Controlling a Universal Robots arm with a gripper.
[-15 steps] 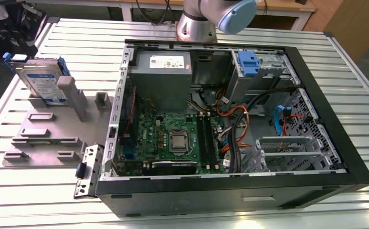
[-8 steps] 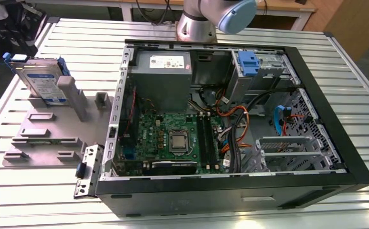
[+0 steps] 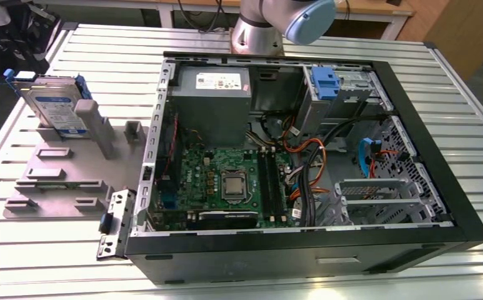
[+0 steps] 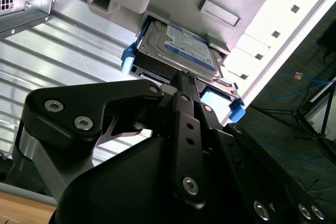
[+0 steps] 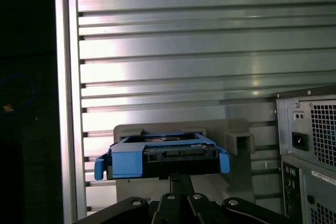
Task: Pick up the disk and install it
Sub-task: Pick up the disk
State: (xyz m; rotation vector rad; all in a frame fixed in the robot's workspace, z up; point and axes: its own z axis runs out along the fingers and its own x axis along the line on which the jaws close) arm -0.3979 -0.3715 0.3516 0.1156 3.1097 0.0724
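Note:
The disk (image 3: 52, 103), silver-grey with a white-and-blue label and blue side rails, stands on edge in a grey holder (image 3: 58, 172) on the table, at the exterior view's left of the open computer case (image 3: 308, 250). In the second wrist view my gripper (image 4: 185, 77) points at the disk (image 4: 181, 51) from a short way off, without touching it. In the first wrist view the disk's blue-railed end (image 5: 163, 157) sits just beyond my gripper (image 5: 179, 179). The black fingers stand together, shut on nothing.
Inside the case lie a green motherboard (image 3: 224, 178), a grey power-supply box (image 3: 210, 94), orange and black cables (image 3: 308, 156) and a blue-latched drive bay (image 3: 325, 81). A loose metal bracket (image 3: 114, 225) rests by the case's corner. The case's rear panel (image 5: 310, 145) stands near the holder.

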